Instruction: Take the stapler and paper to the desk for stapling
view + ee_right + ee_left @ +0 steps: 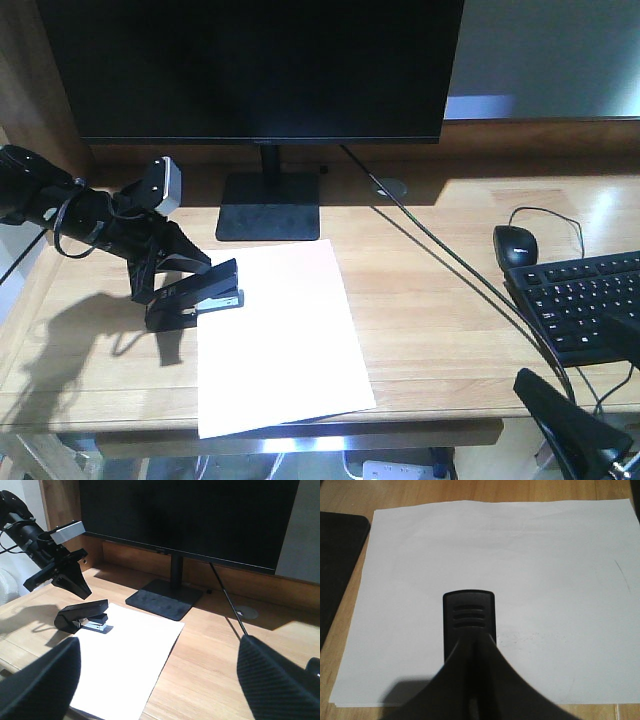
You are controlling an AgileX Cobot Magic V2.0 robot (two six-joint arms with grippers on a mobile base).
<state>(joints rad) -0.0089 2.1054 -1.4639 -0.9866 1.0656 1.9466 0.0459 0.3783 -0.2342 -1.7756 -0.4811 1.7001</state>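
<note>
Your left gripper point(62, 582) hangs tilted just above the stapler point(197, 295), jaws shut, gripping nothing. The stapler sits on the paper's point(280, 335) far-left corner on the worktop point(440, 300). Your right gripper's point(160, 680) jaws are spread near.

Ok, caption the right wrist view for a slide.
Left claw hovers above the stapler resting on the paper's edge.

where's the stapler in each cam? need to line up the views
Front view: stapler left of centre, at the paper's left edge, below the left gripper.
Left wrist view: stapler centre, nose pointing up, over the paper, under the fingers.
Right wrist view: stapler left of centre, at the paper's far-left corner.
Shared landmark: the paper.
</note>
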